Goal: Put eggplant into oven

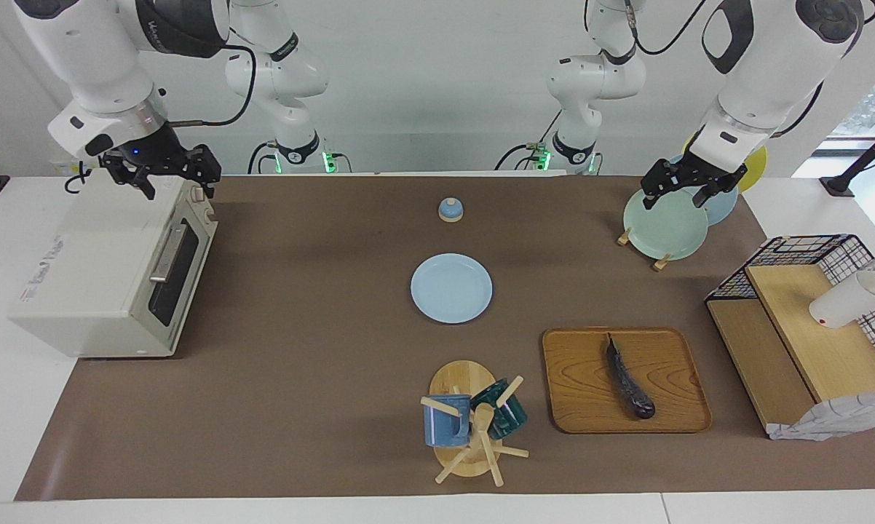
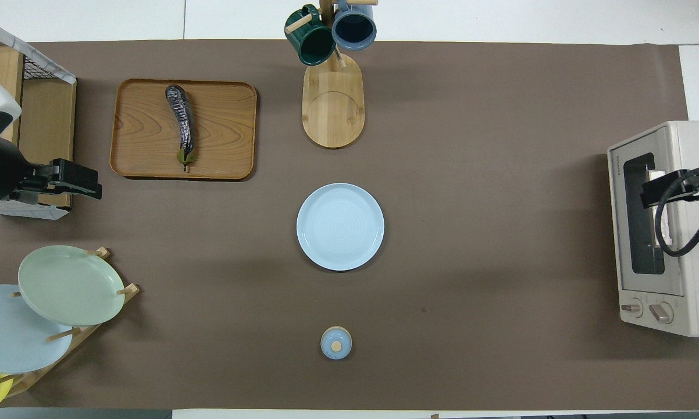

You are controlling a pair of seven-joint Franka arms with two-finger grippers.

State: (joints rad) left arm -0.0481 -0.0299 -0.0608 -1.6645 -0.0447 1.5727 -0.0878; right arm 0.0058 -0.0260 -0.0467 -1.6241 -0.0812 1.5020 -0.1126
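The eggplant (image 1: 629, 380) lies on a wooden tray (image 1: 576, 386) toward the left arm's end of the table, its thin stem end pointing toward the robots, and nothing touches it. The oven (image 1: 103, 276) stands at the right arm's end of the table with its dark glass door shut. The right gripper (image 1: 169, 177) hangs over the top of the oven, above the door edge, with its fingers spread and nothing between them. The left gripper (image 1: 681, 191) hangs near a rack of plates (image 1: 663, 225) at the left arm's end, close to the robots; its fingers are also spread and empty. A blue plate (image 1: 451, 288) sits mid-table, with a small blue lid (image 1: 450, 209) nearer to the robots than it. A mug stand (image 1: 466, 418) with two mugs stands just beside the tray, farther from the robots than the plate. A wire basket (image 1: 809, 255) with a wooden shelf stands at the left arm's end.
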